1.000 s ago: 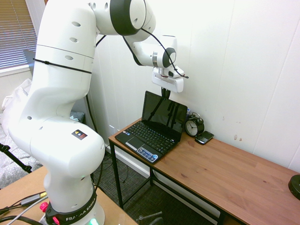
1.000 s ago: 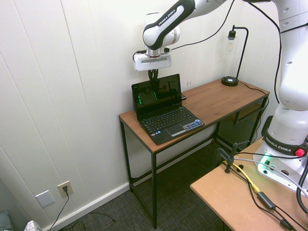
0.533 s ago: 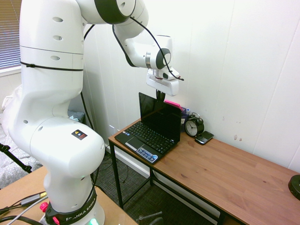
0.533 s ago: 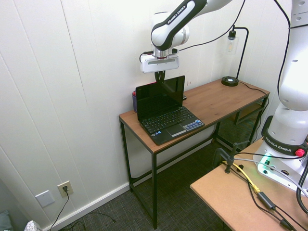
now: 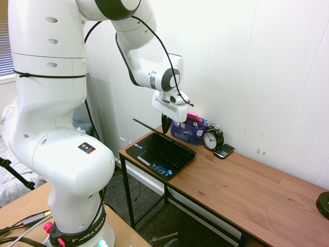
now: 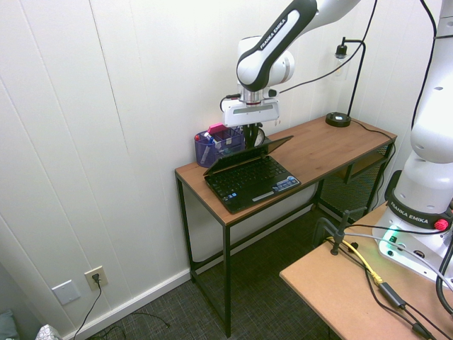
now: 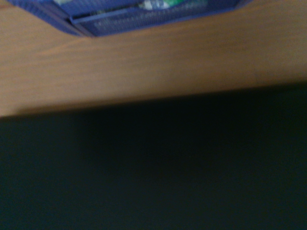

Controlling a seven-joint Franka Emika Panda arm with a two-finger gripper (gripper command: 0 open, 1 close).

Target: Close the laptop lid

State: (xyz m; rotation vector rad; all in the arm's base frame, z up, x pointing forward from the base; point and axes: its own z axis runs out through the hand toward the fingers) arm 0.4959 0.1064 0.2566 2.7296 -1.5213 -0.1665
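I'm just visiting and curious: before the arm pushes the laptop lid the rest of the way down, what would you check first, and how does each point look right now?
1. Gripper shut, pressing as one blunt tip: ok.
2. Gripper on the lid: ok, it sits at the lid's back.
3. Lid fully closed: not ok, tilted low but a gap shows.
4. Keyboard free of objects: ok.
5. Blue organizer clear of the lid: ok, it stands behind.
6. Clock out of the way: ok.
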